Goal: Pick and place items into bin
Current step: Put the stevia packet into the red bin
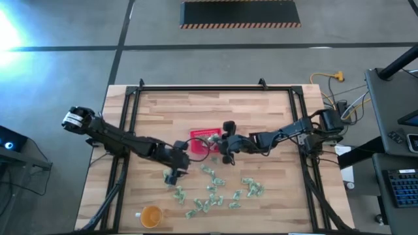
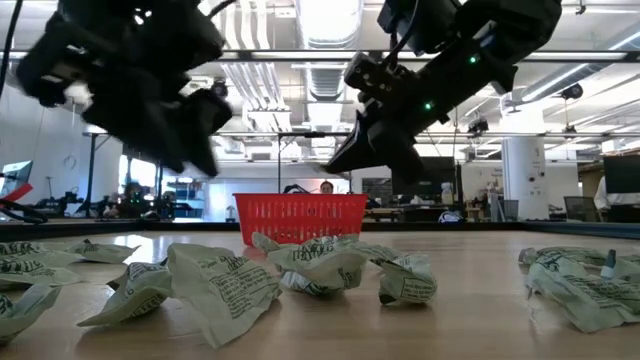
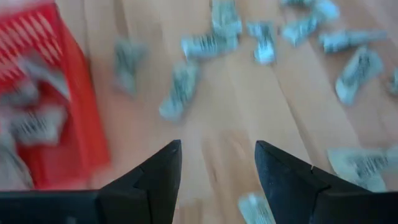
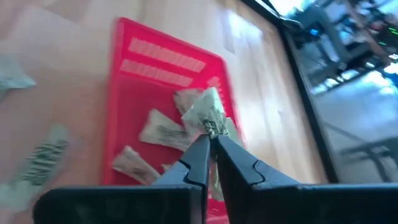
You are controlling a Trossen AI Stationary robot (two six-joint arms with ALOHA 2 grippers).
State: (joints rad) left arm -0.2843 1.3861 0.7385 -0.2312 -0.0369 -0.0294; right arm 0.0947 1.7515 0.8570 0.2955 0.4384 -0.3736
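High view, tabletop (image 1: 261, 117): the wooden tabletop fills the middle of the frame, both dark arms reaching in from the sides to meet near its centre.
Bin: one red basket (image 1: 204, 141) sits at centre frame, between the two grippers.
Right gripper (image 4: 210, 142): over the basket, its fingers nearly together, pinching one packet (image 4: 204, 112) by a corner at the very tips; it looks about to let go.
Left gripper (image 3: 217, 163): just lower left of the basket, fingers part open, nothing between them, bare wood and loose packets beyond.
Cup: one orange cup (image 1: 151, 216) at the lower left of the high view, apart from the work.
Progress: I'd say partway. A few packets, three or four as far as I can tell, already lie in the basket in the right wrist view.
Left to do: the scattered packets (image 1: 212, 190), roughly fifteen, spread across the lower middle of the high view below the basket; an exact count is beyond me.
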